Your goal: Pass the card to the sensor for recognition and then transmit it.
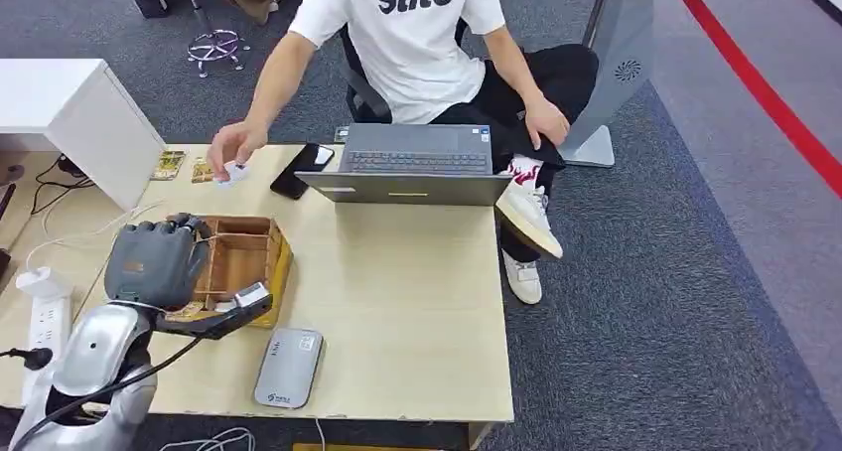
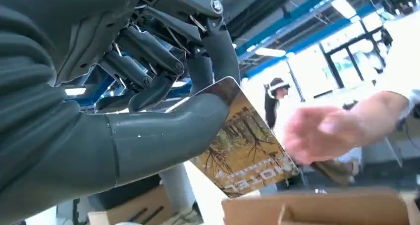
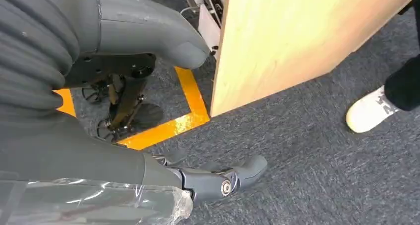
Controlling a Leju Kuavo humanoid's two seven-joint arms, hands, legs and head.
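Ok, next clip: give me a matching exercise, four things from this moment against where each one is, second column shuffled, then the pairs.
Things:
1. card
2. wooden box
3. grey sensor
4. laptop

Places:
A. flat on the table near its front edge
B. open at the table's far edge, in front of the seated person
C. pinched in the left hand, between thumb and fingers
D. on the table beside the left hand, open-topped

Pairs: 1-C, 2-D, 3-A, 4-B
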